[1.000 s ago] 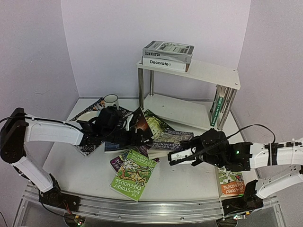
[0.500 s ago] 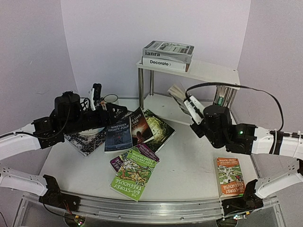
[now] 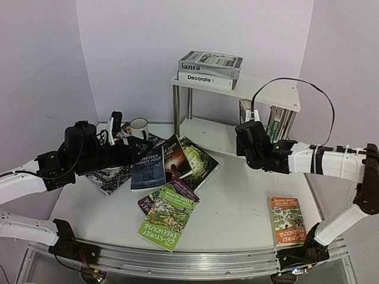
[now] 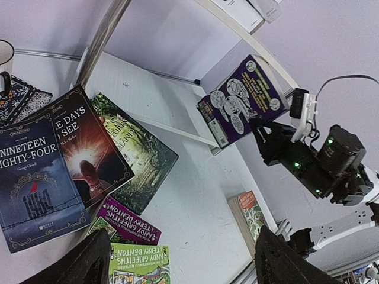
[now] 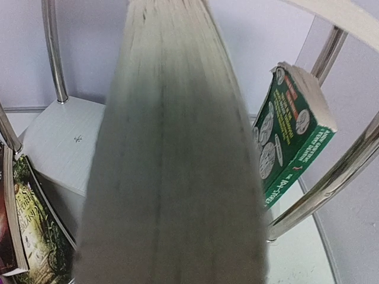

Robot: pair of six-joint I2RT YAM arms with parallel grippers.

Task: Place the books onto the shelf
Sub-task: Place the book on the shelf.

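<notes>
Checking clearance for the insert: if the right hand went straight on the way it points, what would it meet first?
Probably nothing: the purple book in the right hand points into the open lower tier of the shelf, left of the standing green book. Depth is unclear.

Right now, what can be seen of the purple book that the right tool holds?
The purple book is a thick paperback, its cover filled with cartoon panels, its page edges greyish. The right tool clamps one lower corner. It is held tilted at the front of the shelf, below the top board, left of a standing green book. Whether its bottom touches the lower board cannot be told.
</notes>
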